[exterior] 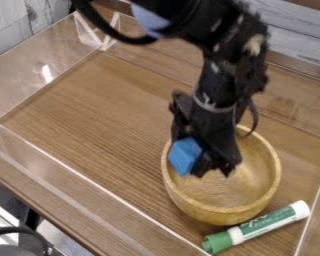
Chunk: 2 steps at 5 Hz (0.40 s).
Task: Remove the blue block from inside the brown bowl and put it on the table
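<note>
Gripper points nearly straight down, its jaws closed onto the blue block, which hangs clear of the floor of the brown bowl, above the rim at the bowl's 9 o'clock side. The bowl rests on the table toward the 4 o'clock part of the surface. A green-and-white marker lies on the table just beside the bowl at its 5 o'clock.

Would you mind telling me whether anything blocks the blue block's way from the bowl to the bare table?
Only the bowl's rim. The claw holds the blue block near rim height, and the table beyond looks bare.
</note>
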Motion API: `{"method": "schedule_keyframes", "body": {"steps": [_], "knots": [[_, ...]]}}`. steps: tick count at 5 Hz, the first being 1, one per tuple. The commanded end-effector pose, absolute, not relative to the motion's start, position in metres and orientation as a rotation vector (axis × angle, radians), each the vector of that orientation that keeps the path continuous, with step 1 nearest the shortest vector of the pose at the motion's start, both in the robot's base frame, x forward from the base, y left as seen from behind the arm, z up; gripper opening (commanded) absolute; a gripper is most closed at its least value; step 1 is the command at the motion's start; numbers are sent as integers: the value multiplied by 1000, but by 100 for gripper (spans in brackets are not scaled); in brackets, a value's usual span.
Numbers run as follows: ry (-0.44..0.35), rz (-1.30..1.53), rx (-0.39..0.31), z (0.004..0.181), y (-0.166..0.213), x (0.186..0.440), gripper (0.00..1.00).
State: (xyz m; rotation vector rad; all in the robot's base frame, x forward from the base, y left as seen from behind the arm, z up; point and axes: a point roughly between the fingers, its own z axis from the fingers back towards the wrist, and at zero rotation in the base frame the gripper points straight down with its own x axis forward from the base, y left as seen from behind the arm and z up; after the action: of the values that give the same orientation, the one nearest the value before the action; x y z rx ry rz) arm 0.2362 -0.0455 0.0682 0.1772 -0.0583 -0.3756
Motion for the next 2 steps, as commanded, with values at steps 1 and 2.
{"method": "schedule_keyframes", "body": {"steps": [1,2], "knots": [[-125,-268,196,102,-32,247,0],[-141,-207,215,111,-13,247,0]]}}
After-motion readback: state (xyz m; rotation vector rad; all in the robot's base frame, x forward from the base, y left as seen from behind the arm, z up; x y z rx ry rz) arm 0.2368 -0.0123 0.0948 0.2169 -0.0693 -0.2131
